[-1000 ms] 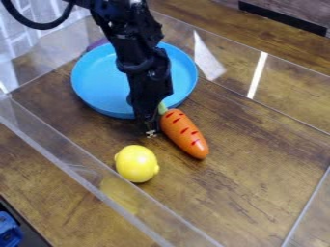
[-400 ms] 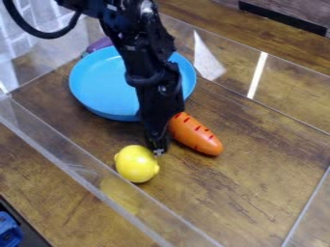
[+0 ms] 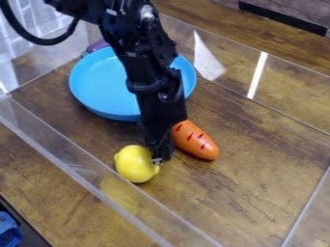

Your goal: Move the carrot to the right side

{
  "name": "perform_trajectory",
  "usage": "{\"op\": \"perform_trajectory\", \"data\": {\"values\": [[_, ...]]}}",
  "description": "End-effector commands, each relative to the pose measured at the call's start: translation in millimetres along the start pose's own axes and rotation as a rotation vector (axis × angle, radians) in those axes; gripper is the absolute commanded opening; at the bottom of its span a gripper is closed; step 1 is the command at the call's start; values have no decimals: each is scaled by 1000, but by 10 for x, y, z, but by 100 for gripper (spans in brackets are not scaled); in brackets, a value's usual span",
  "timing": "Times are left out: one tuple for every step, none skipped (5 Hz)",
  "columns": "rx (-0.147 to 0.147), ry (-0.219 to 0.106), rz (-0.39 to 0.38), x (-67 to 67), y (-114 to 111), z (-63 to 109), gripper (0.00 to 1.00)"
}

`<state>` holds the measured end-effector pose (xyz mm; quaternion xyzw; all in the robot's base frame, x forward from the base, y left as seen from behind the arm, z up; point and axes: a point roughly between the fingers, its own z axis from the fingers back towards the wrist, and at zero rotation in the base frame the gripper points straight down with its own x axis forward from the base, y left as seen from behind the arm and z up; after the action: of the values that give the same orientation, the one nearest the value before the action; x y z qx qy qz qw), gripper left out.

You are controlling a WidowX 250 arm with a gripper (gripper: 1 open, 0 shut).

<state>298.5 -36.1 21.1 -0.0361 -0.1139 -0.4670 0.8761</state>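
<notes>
The orange carrot (image 3: 195,141) lies on the wooden table, just right of my gripper (image 3: 160,155), with its thick end toward the arm. The gripper is shut and points steeply down. Its tip is low at the table, in the gap between the carrot and the yellow lemon (image 3: 134,164). It stands against the carrot's left end and holds nothing. The black arm hides the carrot's leafy end.
A blue plate (image 3: 100,89) sits behind the arm at the back left, with a bit of a purple thing (image 3: 93,47) past it. Clear plastic walls (image 3: 77,154) fence the table along the front left and the back right. Bare wood lies right of the carrot.
The gripper has come forward and down from the plate's edge to beside the lemon. The carrot has slid a little to the right and turned flatter. The lemon has stayed put.
</notes>
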Motion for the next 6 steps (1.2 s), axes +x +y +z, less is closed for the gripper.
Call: {"op": "perform_trajectory", "data": {"values": [[40,-43,-50,-7,84,177,0],[38,-46,-60,-53,132,255,0],[37,-48,-76,-84,167,336,0],[37,-49,-81,-34,163,364,0],[41,-54,-87,37,176,390,0],[56,-59,-78,62,170,189,0]]}}
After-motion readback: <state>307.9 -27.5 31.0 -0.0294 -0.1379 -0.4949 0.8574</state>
